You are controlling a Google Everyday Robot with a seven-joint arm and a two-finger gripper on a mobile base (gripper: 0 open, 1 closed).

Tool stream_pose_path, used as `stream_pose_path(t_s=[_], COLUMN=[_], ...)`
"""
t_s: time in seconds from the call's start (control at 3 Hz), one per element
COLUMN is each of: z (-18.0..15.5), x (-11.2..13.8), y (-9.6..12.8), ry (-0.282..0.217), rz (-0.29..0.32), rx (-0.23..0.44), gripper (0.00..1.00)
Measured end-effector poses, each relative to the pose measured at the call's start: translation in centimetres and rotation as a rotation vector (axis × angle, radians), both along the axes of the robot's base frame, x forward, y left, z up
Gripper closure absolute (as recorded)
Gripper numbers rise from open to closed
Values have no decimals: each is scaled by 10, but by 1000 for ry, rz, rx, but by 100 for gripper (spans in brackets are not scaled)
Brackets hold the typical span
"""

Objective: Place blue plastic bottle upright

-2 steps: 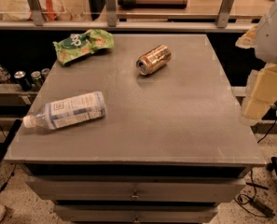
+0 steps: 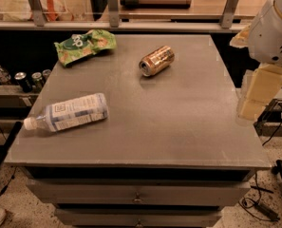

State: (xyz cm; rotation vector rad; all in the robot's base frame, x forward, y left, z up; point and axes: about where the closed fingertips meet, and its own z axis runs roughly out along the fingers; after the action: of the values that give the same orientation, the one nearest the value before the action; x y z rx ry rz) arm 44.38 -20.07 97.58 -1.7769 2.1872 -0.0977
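Observation:
The blue plastic bottle [image 2: 71, 112] lies on its side near the left edge of the grey table [image 2: 178, 127]. Its white cap points left and slightly overhangs the edge. Its white-and-blue label faces up. My gripper [image 2: 249, 109] hangs at the table's right edge, far to the right of the bottle. It is pale cream and points downward under the white arm [image 2: 273, 30]. It holds nothing that I can see.
A gold-brown drink can [image 2: 156, 61] lies on its side at the back centre. A crumpled green snack bag [image 2: 85, 44] lies at the back left. Small cans and a tiny bottle [image 2: 24, 80] stand on a low shelf to the left. Drawers [image 2: 136, 196] sit under the tabletop.
My gripper and arm have shifted slightly to the left at the table's right edge. The bottle, can and bag have not moved.

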Motion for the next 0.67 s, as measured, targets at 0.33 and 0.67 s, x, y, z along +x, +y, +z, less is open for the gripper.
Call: stream_pose_path(t_s=[0.33, 0.67], z=[-9, -24], x=[14, 28], y=[36, 85], ry=[18, 54], rz=[115, 268], rx=[-13, -33], gripper=[0, 0])
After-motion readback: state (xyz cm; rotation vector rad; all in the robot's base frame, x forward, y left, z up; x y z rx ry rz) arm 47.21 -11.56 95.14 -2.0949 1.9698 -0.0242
